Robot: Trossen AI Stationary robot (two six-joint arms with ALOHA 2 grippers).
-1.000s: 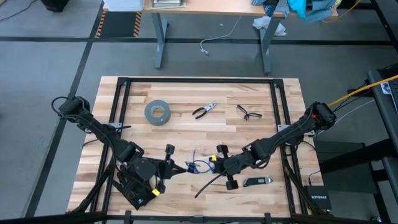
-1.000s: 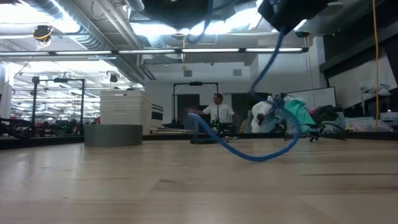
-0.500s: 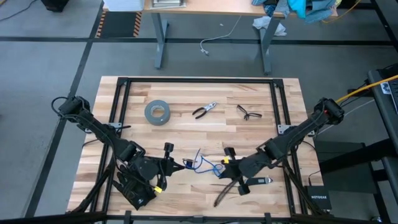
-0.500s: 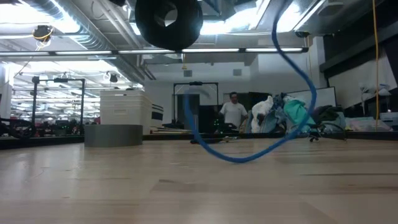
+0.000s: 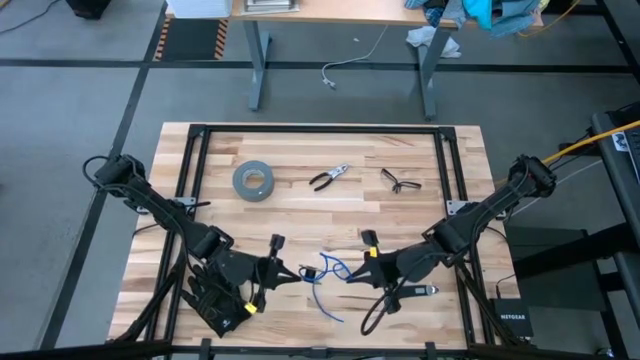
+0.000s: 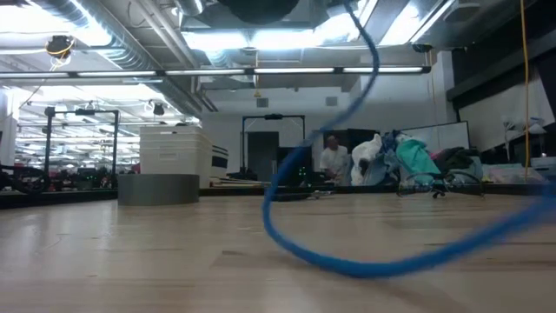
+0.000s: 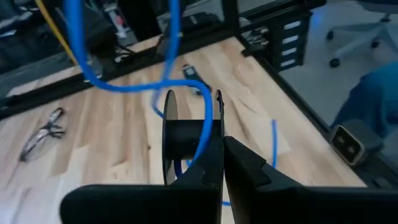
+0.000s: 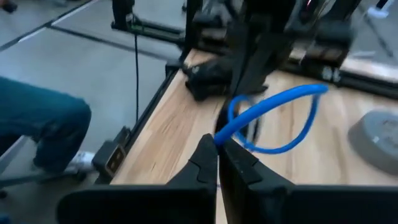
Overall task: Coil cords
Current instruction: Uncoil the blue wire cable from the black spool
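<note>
The blue cord (image 5: 333, 272) is strung in loose loops between both grippers over the near middle of the counter (image 5: 300, 200); part hangs above the wood toward the near edge. The left gripper (image 5: 290, 273) has its fingers closed on a small black spool (image 7: 186, 134) that the cord runs past. The right gripper (image 5: 356, 276) is pinched shut on the cord itself. For a neat coil, slack should be kept low and each turn laid onto the spool, not let sag; the free tail near the right arm could snag. Just beside the right arm a folding knife (image 5: 413, 291) lies close to the hanging cord. Farther back, well apart: grey tape roll (image 5: 253, 180), pliers (image 5: 328, 177), safety glasses (image 5: 400, 181). A person is seen far behind in the low view.
</note>
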